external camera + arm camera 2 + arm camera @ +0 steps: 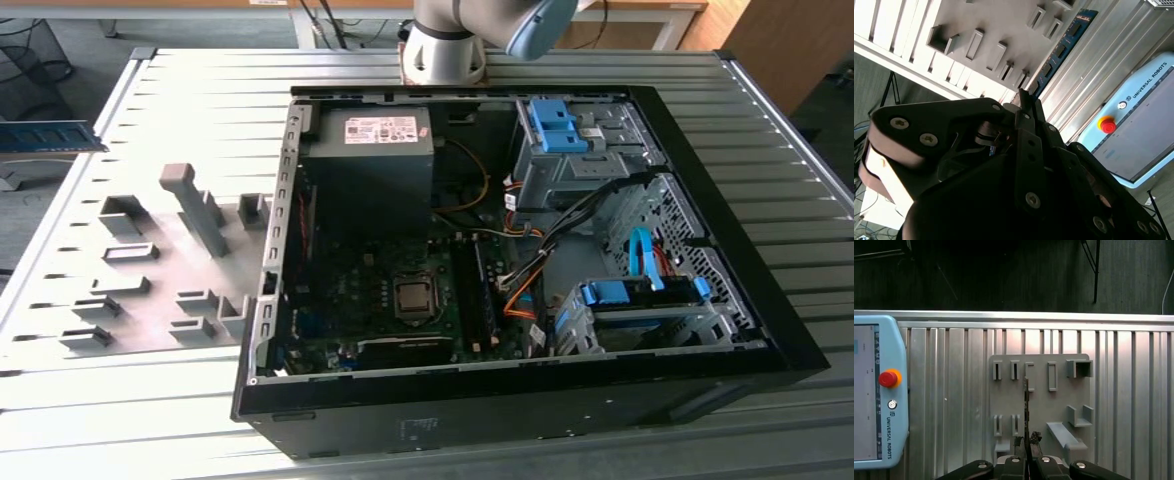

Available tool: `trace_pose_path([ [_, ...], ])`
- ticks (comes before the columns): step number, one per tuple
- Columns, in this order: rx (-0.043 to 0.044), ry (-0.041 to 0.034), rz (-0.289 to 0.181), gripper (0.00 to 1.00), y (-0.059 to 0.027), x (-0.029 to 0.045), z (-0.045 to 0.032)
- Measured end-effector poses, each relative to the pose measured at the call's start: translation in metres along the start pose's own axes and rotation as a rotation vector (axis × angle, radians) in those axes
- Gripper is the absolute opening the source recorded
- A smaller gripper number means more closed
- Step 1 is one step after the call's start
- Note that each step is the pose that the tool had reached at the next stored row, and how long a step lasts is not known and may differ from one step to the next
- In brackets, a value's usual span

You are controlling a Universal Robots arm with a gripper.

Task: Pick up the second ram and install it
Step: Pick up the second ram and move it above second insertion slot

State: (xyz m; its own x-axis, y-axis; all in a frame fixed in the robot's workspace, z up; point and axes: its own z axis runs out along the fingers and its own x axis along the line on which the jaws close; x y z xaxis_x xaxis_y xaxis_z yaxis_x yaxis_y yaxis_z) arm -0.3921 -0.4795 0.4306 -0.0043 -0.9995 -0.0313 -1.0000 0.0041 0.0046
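jaws: closed near the middle of the second ram [1063, 46]; the gripper [1024, 102] pinches that part and both ends of the stick poke out free
ram position: in the air above the grey holder plate [1054, 405], touching none of its slots; in the exterior view it hangs at that view's left, past the desk [200, 90] edge and well apart from the open PC case [754, 300]
target: long dark memory slots [477, 290] just beside the CPU socket [414, 297]; cannot tell if 1 is already filled
risk 1: the grip is near the middle, so the stick pokes out on both sides; any knock could twist it in the jaws and it would meet the slot skewed
risk 2: orange cables [523, 292] lie just beside the slots; a low approach could snag them
risk 3: the case walls stand tall; coming in low could clip the rim with a free end
risk 4: an off-centre push could seat only 1 end and bend the board
risk 5: the teach pendant [874, 390] lies on the desk near the plate; a low sweep could hit its red button [888, 378]
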Motion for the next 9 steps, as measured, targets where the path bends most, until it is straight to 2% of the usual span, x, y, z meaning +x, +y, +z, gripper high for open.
trace_pose_path([
  [9, 0.0, -0.0001, 0.0, 0.14, -0.0028, 0.0, 0.0],
])
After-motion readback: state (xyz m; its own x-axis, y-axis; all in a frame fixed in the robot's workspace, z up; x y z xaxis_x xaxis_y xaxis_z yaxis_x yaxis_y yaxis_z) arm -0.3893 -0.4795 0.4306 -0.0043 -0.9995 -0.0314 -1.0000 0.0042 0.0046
